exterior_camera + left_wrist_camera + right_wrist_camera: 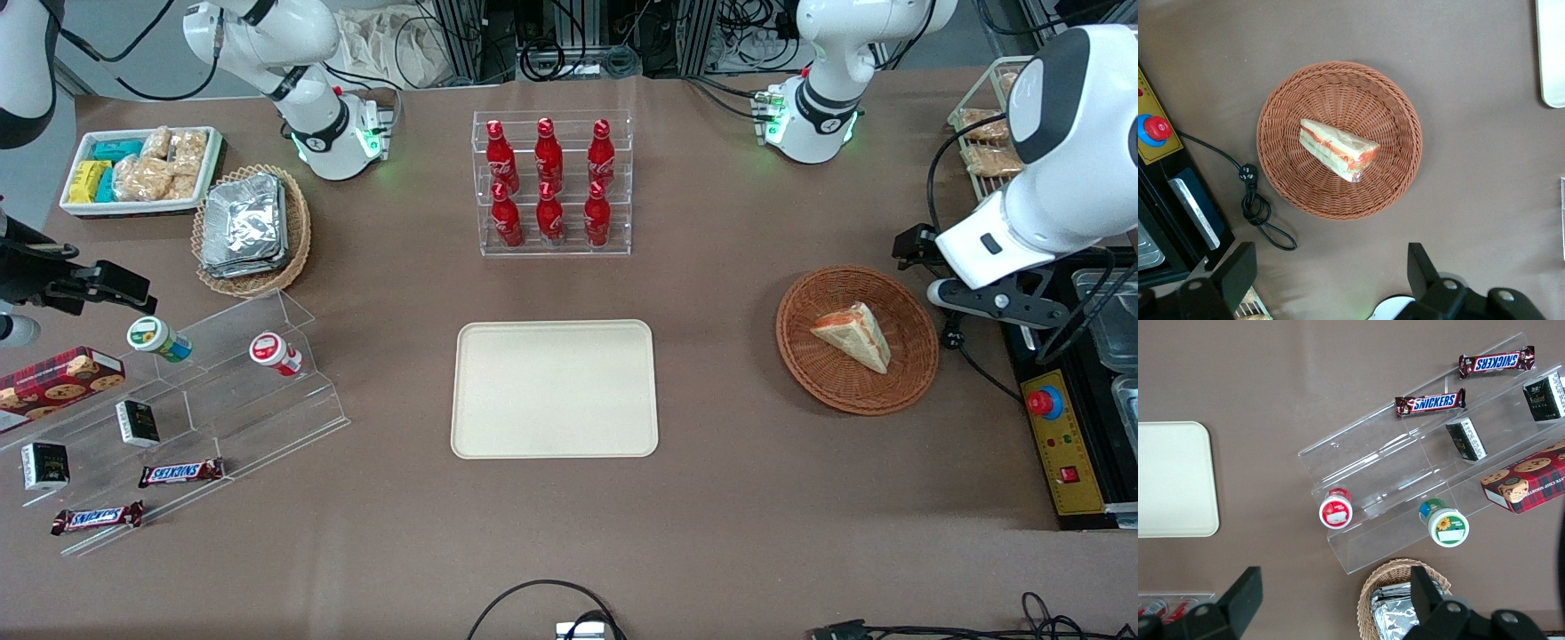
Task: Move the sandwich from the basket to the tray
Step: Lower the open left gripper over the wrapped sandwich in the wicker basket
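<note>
The sandwich (853,333) (1338,148), a pale bread wedge with red-orange and green filling, lies in the round reddish-brown wicker basket (805,356) (1281,120) toward the working arm's end of the table. The cream tray (553,388) (1553,60) lies bare at the middle of the table. My left gripper (947,293) (1328,273) hovers above the table just beside the basket, on the working arm's side. It is open, with nothing between its black fingers (1235,270).
A black control box with a red button (1058,436) and a coiled cable (1255,207) lie close beside the basket. A rack of red bottles (551,182) stands farther from the camera than the tray. Acrylic snack shelves (178,391) and a foil-pack basket (249,227) sit toward the parked arm's end.
</note>
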Action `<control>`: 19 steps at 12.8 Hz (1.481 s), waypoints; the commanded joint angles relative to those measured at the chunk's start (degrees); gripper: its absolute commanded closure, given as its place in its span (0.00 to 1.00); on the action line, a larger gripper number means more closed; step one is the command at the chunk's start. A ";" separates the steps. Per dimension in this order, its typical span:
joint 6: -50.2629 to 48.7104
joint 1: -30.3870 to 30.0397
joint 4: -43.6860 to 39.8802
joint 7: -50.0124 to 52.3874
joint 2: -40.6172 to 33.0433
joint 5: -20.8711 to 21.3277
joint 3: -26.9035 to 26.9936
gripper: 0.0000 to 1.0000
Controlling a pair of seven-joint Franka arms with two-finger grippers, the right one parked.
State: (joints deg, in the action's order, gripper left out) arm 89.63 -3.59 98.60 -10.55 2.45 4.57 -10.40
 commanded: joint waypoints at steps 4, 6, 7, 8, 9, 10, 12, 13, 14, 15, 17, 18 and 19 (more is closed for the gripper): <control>-2.61 0.25 -4.71 1.68 3.86 0.78 -0.32 0.00; -3.25 -0.18 -1.59 3.77 3.98 2.37 -0.23 0.00; -0.45 -0.19 1.39 6.66 2.75 2.11 -0.06 0.00; 2.36 -1.58 5.69 13.13 1.61 1.68 -0.05 0.00; 7.78 -2.03 10.78 18.15 -0.40 1.59 -0.14 0.00; 13.75 -2.12 16.74 21.94 -2.77 1.41 -0.14 0.00; 24.92 -4.91 25.47 32.39 -4.64 -2.52 -0.05 0.00; 29.59 -5.37 28.38 34.00 -4.82 -2.89 -0.14 0.00; 32.07 -5.37 29.54 37.07 -4.21 -3.07 -0.14 0.00; 33.40 -5.46 29.98 43.62 -2.90 -3.07 -0.14 0.00; 37.51 -5.55 31.82 51.39 -1.22 -3.16 -0.14 0.00; 41.37 -5.55 34.01 55.08 -0.95 -3.25 -0.14 0.00; 45.67 -5.46 36.38 58.33 -0.08 -3.16 -0.14 0.00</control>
State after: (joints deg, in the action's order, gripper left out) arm 129.13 -8.66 131.05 41.99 1.92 2.02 -10.11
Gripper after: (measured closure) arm 0.000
